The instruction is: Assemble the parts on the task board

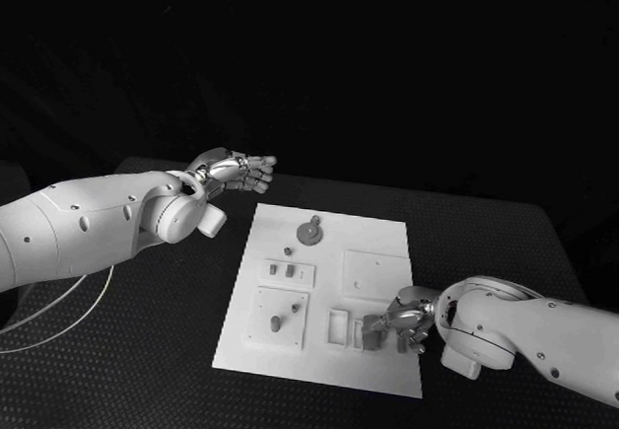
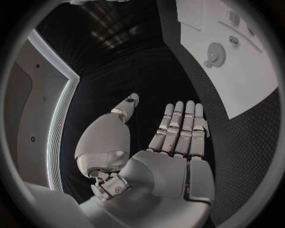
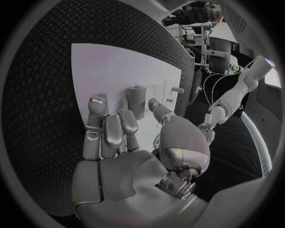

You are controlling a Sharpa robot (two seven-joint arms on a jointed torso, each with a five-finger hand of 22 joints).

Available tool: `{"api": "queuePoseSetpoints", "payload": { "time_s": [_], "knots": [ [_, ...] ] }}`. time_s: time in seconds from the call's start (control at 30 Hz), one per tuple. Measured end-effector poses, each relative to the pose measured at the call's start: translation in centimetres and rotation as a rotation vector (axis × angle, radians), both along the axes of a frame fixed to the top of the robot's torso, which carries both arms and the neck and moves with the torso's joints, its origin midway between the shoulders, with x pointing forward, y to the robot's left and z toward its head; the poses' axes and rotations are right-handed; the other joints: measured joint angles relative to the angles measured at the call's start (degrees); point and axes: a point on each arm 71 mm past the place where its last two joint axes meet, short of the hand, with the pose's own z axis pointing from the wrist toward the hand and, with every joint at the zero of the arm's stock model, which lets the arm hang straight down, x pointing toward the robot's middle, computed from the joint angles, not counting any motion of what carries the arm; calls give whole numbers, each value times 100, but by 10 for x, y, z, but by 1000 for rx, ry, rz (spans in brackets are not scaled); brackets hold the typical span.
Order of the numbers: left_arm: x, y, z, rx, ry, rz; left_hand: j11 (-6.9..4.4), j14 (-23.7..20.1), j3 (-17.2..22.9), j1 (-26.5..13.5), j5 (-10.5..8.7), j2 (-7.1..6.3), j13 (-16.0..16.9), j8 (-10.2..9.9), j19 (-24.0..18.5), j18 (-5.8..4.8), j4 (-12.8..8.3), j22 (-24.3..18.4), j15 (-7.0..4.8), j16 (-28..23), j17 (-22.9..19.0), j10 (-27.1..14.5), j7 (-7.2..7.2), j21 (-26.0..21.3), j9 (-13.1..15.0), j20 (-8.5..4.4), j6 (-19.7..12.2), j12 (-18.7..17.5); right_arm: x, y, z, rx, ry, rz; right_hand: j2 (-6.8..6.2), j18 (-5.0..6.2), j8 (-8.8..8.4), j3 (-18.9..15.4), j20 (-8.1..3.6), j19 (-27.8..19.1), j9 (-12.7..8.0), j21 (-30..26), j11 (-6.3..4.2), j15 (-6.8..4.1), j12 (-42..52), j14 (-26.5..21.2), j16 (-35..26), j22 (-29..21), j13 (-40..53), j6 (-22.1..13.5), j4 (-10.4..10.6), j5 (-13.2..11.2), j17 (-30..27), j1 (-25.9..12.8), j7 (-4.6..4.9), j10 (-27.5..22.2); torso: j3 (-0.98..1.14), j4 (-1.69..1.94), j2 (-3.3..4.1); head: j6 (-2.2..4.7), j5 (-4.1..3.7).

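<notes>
White plate: the task board [image 1: 335, 305] lies in the centre of the frame on the black bench [image 1: 128, 360], long side running away from the robot, so both arms can reach it.
Right hand: the right hand [image 1: 394, 329] sits at the board's lower right edge with its fingers [image 3: 104, 133] curled down above the plate; a small upright part [image 3: 137, 100] stands just beyond the fingertips. I cannot tell whether the hand pinches it or only hovers near it, though it looks placed to work that piece.
Left hand: the left hand [image 1: 234, 172] hangs at the upper left of the frame, off the board, fingers [image 2: 181, 128] straight and side by side, holding nothing; probably parked clear of the work.
Gear part: a round toothed part [image 1: 310, 234] rests near the board's far end, untouched.
Other parts: small pegs [image 1: 289, 269] sit in the left-hand blocks, likely already seated.
</notes>
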Motion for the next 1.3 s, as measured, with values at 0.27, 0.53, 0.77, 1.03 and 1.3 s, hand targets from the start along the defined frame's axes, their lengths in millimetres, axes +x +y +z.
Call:
{"api": "queuePoseSetpoints", "payload": {
  "time_s": [0.27,0.53,0.77,1.03,1.3],
  "knots": [
    [-1,-1,0,-5,2,-4,43,0,0,0,0,0,-18,0,0,0,0,-16,0,0,7,2,24,0,6,0,24,0,0,4,-1,3,0,6,104,-4,-46,54,2,0,-11,35,0,0,0,0,0,0,0,2,-202,-1,0,41,-2,0,2,2,-1,-26,13],
    [-1,-1,0,-7,2,-4,54,20,0,0,0,0,-38,0,-20,0,0,-33,20,0,21,13,24,0,12,21,24,0,1,7,-2,3,-2,12,329,-7,-90,88,11,-9,-33,67,0,0,0,0,20,-1,-1,41,-500,-5,-5,130,3,1,0,-1,-2,-44,20],
    [-1,0,0,-7,3,-4,54,20,0,0,0,0,-50,23,-20,0,0,-42,20,0,27,14,24,0,18,21,24,0,1,7,-2,6,-6,14,719,-14,-132,145,42,-39,-40,111,0,1,0,0,20,-1,-1,180,-934,-33,-10,197,-13,1,0,-2,-4,-46,27],
    [-1,0,0,-7,3,-3,54,41,0,0,0,0,-64,23,-20,0,0,-49,-1,0,35,13,45,0,23,21,45,1,-2,3,0,17,-16,1,954,-18,-94,142,63,-60,-23,130,-35,2,0,-1,45,-1,-1,351,-1171,-30,-15,134,-74,36,2,-3,-4,-52,28],
    [-1,1,0,-7,4,-3,54,58,0,1,0,0,-74,45,-20,-1,0,-57,15,0,41,13,45,1,23,21,45,1,3,-1,18,36,-44,-23,997,-47,-60,140,65,-60,-27,133,-72,-31,0,-9,46,-1,-1,397,-1172,-10,-15,90,-103,73,1,-10,-7,-51,31]
  ]
}}
